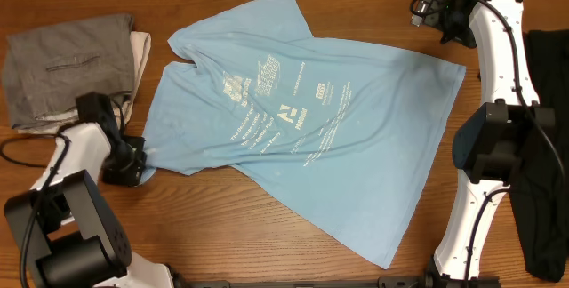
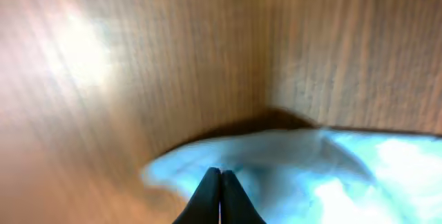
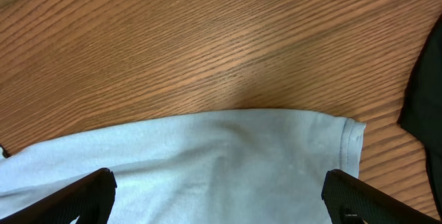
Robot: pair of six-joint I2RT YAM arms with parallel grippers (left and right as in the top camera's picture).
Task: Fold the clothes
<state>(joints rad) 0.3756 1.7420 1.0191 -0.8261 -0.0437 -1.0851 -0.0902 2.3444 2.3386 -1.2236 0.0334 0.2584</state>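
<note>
The clothes, a light blue T-shirt [image 1: 311,137] with white print facing up, lie spread and skewed across the wooden table. My left gripper [image 1: 140,159] sits at the shirt's left corner. In the left wrist view its fingertips [image 2: 221,175] are pressed together on a raised fold of the blue cloth [image 2: 359,175], which casts a shadow on the wood. My right gripper [image 1: 436,12] hovers over the shirt's far right corner. Its fingers stand wide open [image 3: 228,203] over the hemmed edge of the shirt [image 3: 207,155], holding nothing.
A grey garment [image 1: 71,66] with a beige cloth [image 1: 140,52] under it lies at the back left. A black garment [image 1: 547,146] lies along the right edge, and shows in the right wrist view too [image 3: 425,92].
</note>
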